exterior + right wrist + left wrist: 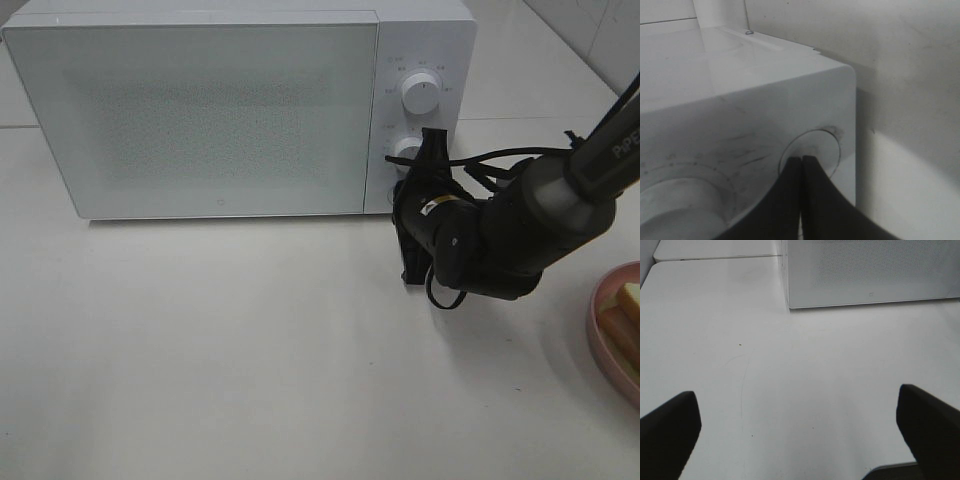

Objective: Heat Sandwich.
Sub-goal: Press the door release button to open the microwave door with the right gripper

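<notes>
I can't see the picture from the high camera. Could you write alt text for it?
The black hand of a robot arm reaches to the control panel of a closed white box-shaped microwave oven, beside the lower of its two round dials. At the right edge, a white-bread sandwich lies on a round pink plate on a white table.

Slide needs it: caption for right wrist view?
Shut black fingers at a flat round white button on the white microwave panel.
</notes>
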`<state>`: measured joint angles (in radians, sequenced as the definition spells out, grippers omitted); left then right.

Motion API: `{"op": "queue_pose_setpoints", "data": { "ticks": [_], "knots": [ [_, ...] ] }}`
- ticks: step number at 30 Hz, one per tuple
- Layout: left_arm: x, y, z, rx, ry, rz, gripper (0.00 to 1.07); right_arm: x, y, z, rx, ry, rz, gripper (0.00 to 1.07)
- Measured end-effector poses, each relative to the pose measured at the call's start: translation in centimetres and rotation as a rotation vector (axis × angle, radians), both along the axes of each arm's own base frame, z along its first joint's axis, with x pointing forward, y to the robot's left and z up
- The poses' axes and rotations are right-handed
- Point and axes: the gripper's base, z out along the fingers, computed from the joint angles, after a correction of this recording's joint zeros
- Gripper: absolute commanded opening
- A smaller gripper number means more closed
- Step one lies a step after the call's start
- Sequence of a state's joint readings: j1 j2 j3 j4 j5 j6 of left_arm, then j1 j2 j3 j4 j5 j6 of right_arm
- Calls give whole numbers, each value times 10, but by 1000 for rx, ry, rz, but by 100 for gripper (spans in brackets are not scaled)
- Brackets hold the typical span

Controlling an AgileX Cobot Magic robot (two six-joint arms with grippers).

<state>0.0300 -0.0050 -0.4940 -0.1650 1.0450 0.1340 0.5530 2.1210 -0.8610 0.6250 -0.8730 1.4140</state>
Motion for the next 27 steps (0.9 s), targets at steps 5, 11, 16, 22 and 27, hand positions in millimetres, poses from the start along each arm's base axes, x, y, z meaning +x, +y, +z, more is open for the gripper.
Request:
{"op": "queue_pose_setpoints", "data": {
  "ticks": [5, 11, 16, 22, 27],
  "knots": [
    [0, 0, 0, 0, 0, 0, 100, 3, 2, -5, 1, 8, -3, 0],
    [0, 0, 0, 0, 0, 0, 100, 4, 1, -3, 3, -14, -21, 0],
    [0, 0, 0, 0, 0, 0, 100, 6, 2, -5, -6, -19, -31, 0],
    [0, 0, 0, 0, 0, 0, 100, 11, 3, -8, -6, -29, -59, 0],
    [0, 0, 0, 0, 0, 0, 100, 17, 2, -7, -23, -26, -57, 0]
  ]
}}
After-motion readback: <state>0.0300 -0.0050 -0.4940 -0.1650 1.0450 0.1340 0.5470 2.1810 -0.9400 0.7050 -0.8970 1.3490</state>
